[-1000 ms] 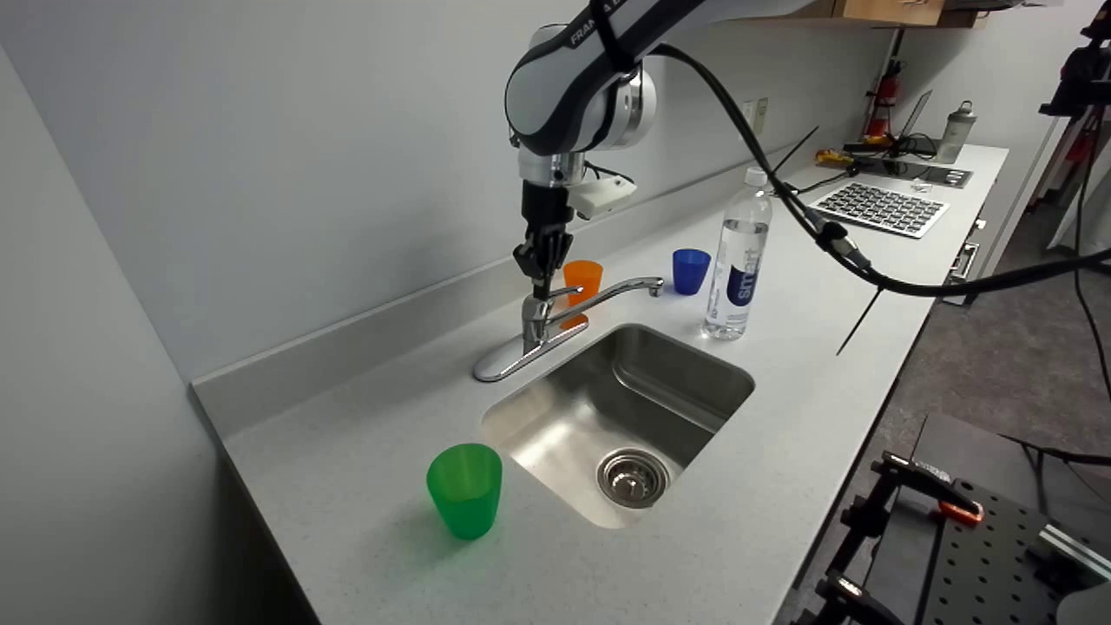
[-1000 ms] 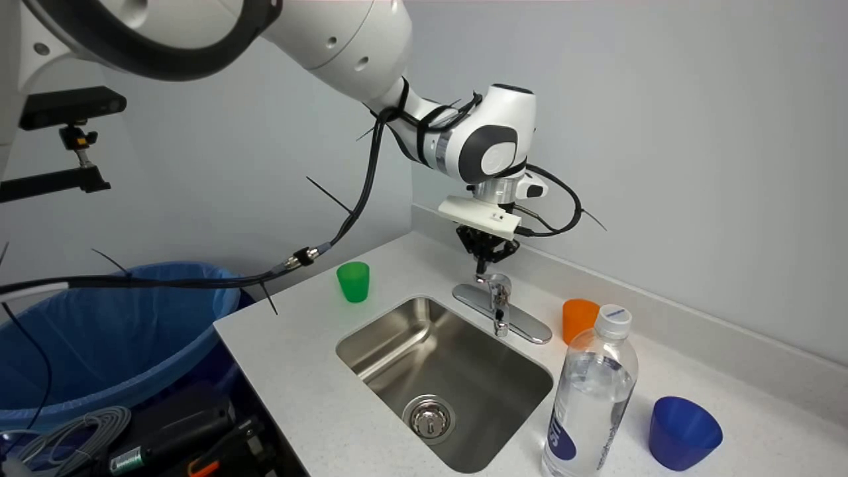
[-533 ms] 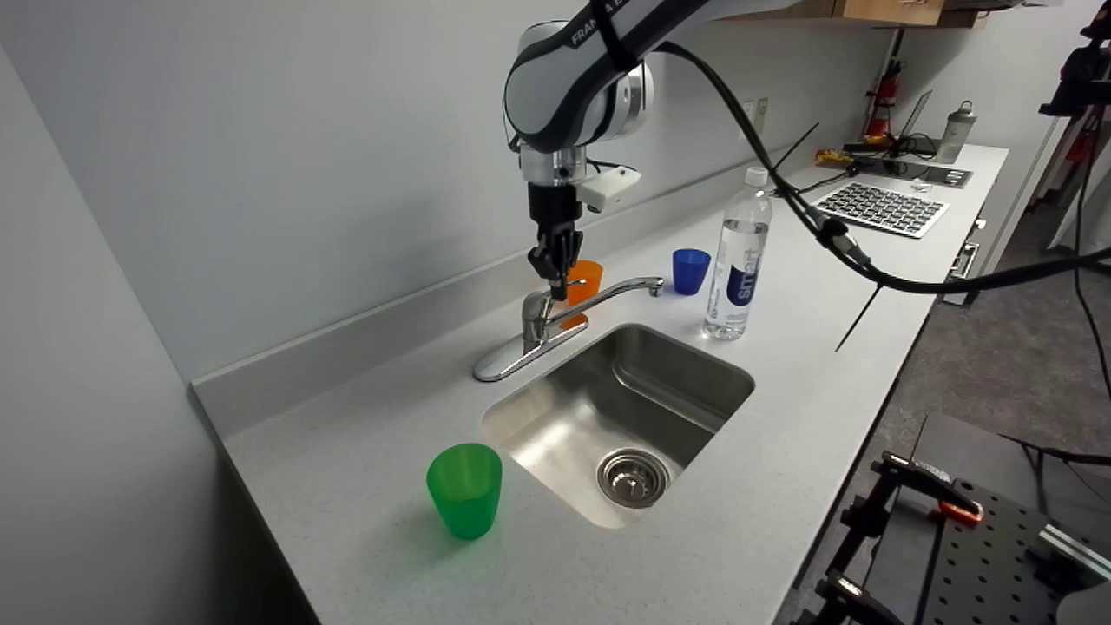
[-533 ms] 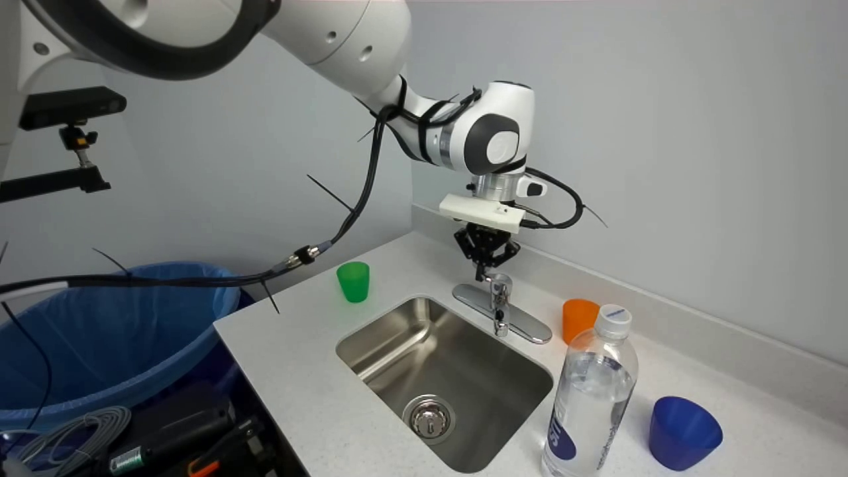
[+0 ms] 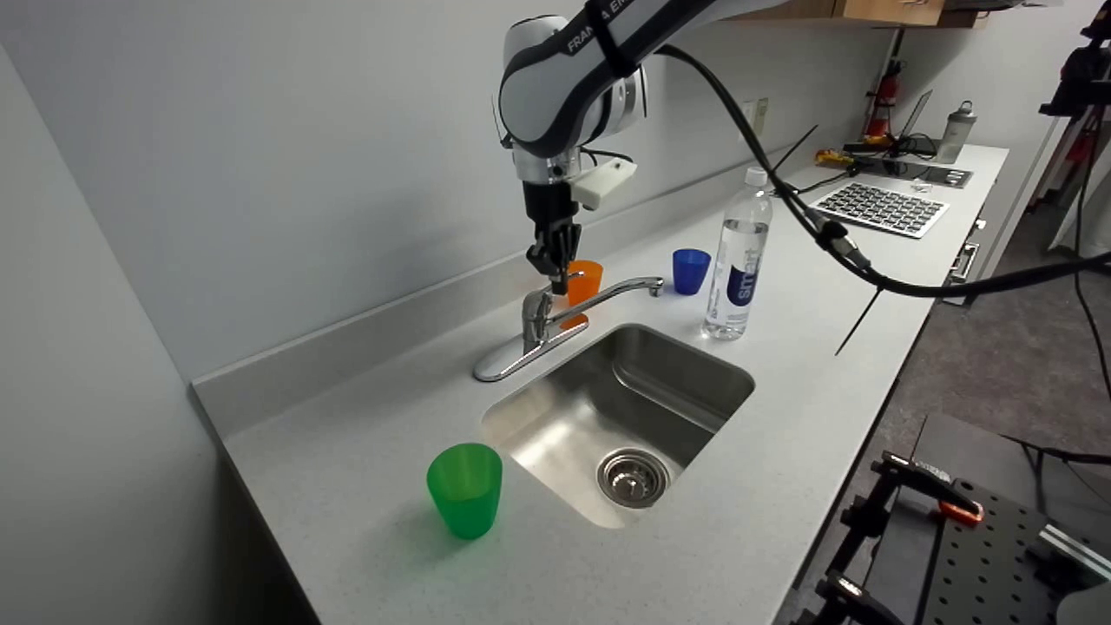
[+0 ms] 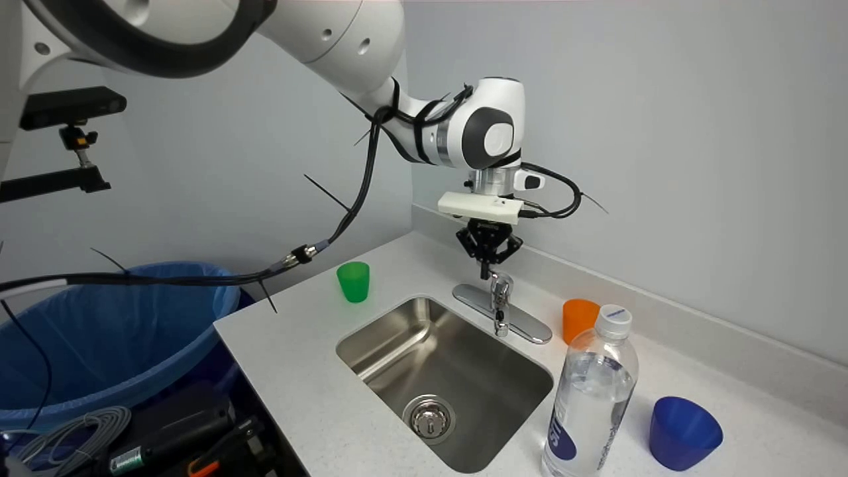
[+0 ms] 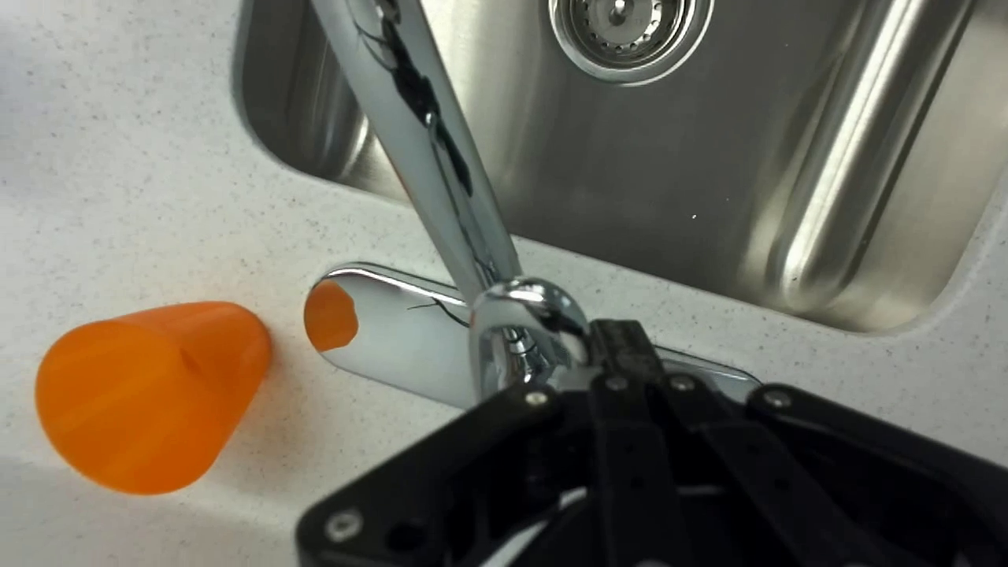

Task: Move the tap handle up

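Presently, the gripper has its fingers together, just beside the handle on top of the tap; whether they touch it, I cannot tell. Near the tap are the sink and an orange cup.

You've a stainless sink w/ drain strainer in a white countertop. Nr one end of the sink you've a green cup; past the opp. end, a "smart" water bottle & blue cup. Your orange cup is nr the backsplash. In an exterior view you've also a blue-lined trash bin.
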`<state>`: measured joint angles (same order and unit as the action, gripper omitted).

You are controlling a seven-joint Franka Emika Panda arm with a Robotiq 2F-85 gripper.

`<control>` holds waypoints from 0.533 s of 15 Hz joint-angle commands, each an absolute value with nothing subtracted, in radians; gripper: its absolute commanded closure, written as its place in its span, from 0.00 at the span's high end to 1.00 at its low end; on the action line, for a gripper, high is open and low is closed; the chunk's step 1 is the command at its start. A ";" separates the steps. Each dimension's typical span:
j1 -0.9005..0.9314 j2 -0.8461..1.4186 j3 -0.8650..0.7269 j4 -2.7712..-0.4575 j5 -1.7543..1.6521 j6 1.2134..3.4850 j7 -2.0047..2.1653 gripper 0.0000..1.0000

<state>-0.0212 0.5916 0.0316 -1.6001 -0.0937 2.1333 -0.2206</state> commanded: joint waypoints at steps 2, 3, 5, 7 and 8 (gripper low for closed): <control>-0.002 0.606 -0.001 -1.586 -0.130 2.205 -0.158 0.00; -0.004 0.607 0.002 -1.587 -0.122 2.226 -0.153 0.00; -0.010 0.609 0.009 -1.591 -0.106 2.265 -0.150 0.00; -0.013 0.611 0.014 -1.595 -0.095 2.296 -0.150 0.00; -0.015 0.612 0.016 -1.596 -0.090 2.311 -0.150 0.00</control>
<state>-0.0124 0.5930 0.0242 -1.6043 -0.0945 2.2445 -0.1695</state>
